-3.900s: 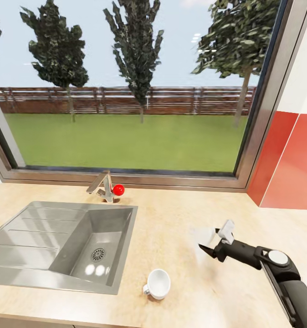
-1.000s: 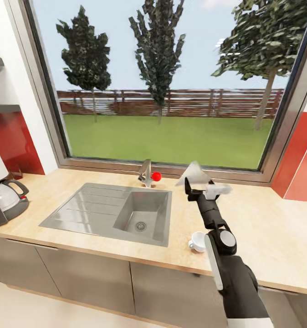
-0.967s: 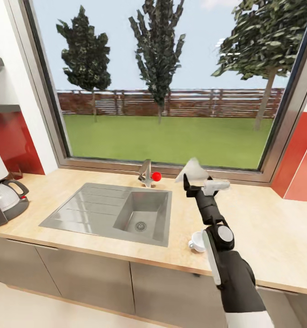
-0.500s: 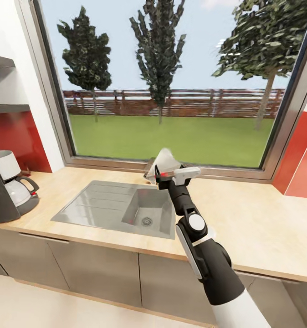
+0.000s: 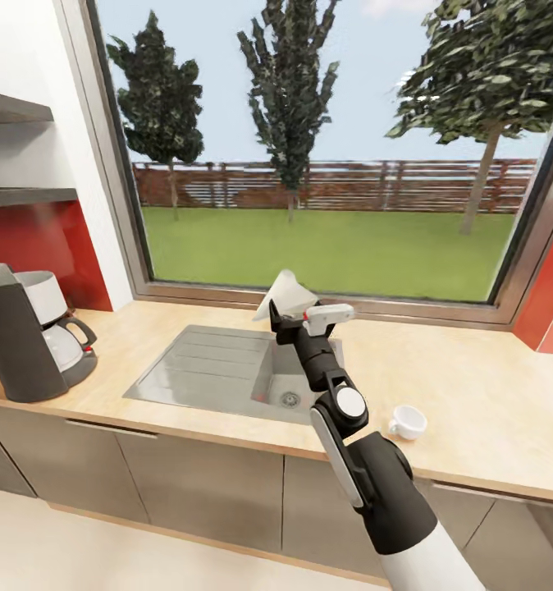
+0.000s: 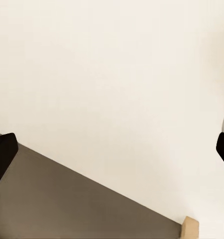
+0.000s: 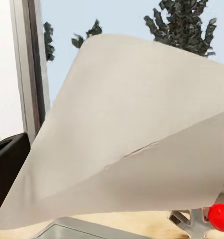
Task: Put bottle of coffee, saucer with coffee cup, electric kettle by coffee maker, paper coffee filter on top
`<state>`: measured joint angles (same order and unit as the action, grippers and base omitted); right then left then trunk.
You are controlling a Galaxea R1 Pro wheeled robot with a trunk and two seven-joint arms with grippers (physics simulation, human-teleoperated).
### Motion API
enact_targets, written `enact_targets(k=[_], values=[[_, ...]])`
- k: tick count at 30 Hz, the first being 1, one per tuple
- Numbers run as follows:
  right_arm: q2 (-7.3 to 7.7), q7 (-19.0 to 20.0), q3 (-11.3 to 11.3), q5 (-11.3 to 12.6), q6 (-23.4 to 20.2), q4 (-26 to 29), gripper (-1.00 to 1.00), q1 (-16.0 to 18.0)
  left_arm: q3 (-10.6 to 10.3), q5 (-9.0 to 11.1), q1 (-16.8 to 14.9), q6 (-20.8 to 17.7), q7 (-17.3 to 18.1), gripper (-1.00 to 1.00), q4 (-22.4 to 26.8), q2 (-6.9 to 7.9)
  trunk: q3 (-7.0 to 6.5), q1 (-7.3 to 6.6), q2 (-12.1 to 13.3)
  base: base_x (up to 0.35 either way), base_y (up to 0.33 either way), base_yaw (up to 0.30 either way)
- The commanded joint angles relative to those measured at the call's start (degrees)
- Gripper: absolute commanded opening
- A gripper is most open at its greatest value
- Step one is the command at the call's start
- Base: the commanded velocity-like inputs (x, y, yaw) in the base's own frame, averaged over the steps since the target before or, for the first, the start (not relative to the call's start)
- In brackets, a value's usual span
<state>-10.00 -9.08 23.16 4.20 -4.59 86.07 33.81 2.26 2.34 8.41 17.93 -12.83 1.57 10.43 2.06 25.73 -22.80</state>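
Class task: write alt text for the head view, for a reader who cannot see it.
The right gripper holds a white paper filter above the sink. A coffee maker stands on the counter at left; a white cup sits at right.

The right arm reaches forward and up from the lower right, elbow bent, wrist raised. Its right gripper's fingers are wide apart, with a paper coffee filter (image 5: pixel 285 293) between them. The left gripper's (image 6: pixel 112 154) dark fingertips (image 6: pixel 2 157) stand wide apart.

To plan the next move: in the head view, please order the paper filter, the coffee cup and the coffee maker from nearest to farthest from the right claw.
1. Paper filter: held in the right claw, over the sink.
2. Coffee cup: on the countertop, to the claw's right.
3. Coffee maker: far left on the countertop.
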Motion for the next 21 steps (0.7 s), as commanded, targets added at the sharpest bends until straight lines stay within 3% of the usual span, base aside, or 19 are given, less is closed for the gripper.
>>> enact_targets(k=[1,4,10,12,18,21], values=[[0.0,-0.4,0.1,0.4,-0.2,0.0,-1.0,0.0,0.2,0.3,0.0,0.1,0.1,1.0,0.1,-0.02,0.12,0.06,-0.1,0.161,0.295,0.0],[0.0,-0.3,0.1,0.5,-0.2,0.1,-1.0,-0.7,0.2,0.3,0.0,-0.1,0.1,1.0,0.1,-0.08,0.12,0.06,-0.1,0.199,0.289,0.0],[0.0,-0.1,0.2,0.5,0.2,0.1,-1.0,-7.1,0.4,0.4,0.0,-0.2,0.1,1.0,0.1,-0.31,0.12,0.06,-0.1,0.254,0.254,0.0],[0.0,-0.1,3.4,0.4,0.3,0.2,-1.0,-8.6,0.5,0.4,0.0,-0.3,0.1,1.0,0.1,-0.4,0.12,0.06,-0.1,0.276,0.161,0.0],[0.0,0.0,5.4,0.4,0.4,0.0,-1.0,-9.0,0.5,0.4,0.0,-0.4,0.1,1.0,0.1,-0.49,0.12,0.06,-0.1,0.278,0.136,0.0],[0.0,0.0,8.8,0.4,0.5,-0.1,-1.0,-9.1,0.5,0.4,0.0,-0.5,0.1,1.0,0.2,-0.5,0.12,0.06,-0.1,0.243,0.2,0.0]])
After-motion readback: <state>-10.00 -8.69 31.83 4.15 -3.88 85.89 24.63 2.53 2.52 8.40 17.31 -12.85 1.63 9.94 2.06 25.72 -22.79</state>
